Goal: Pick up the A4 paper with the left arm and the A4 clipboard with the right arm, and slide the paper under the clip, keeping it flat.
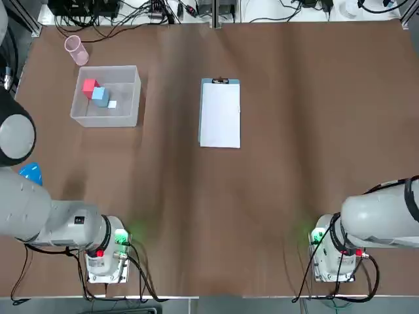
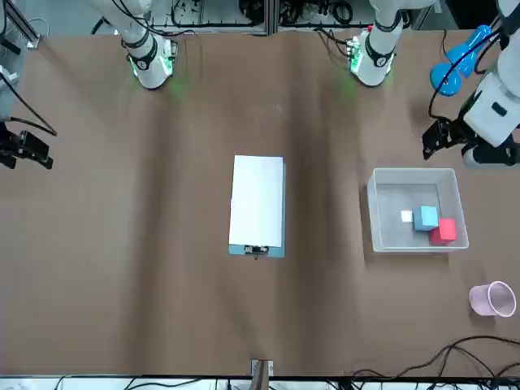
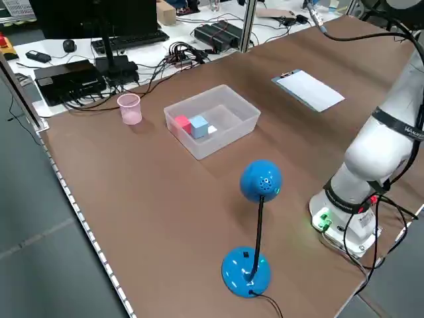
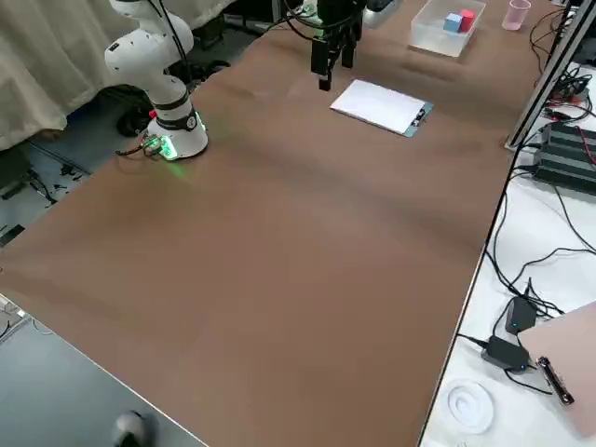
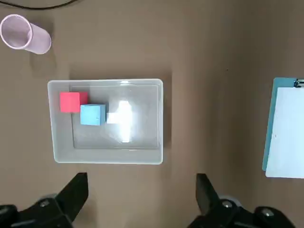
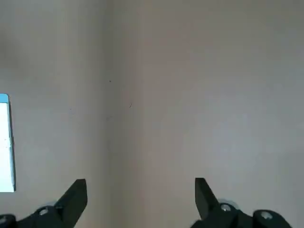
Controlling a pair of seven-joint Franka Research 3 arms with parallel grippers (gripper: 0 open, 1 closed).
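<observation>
The A4 clipboard point(image 1: 203, 111), a light-blue board, lies flat mid-table with its dark clip point(image 1: 220, 80) at the far end. The white A4 paper point(image 1: 220, 116) lies on the board, its far edge near the clip; I cannot tell whether it is under it. My left gripper point(image 2: 435, 140) hovers open on the robot's left, near the bin, with nothing between its fingers point(image 5: 76, 190). My right gripper point(image 2: 28, 150) hangs open over bare table to the robot's right of the clipboard point(image 6: 4, 98), fingers point(image 6: 204, 194) holding nothing. Both grippers are well apart from the board.
A translucent bin point(image 1: 134, 98) holding red, blue and white blocks stands at the back left. A pink cup point(image 1: 76, 50) lies beyond it. A blue desk lamp point(image 3: 255, 232) stands by the left arm's base. Cables and electronics line the far edge.
</observation>
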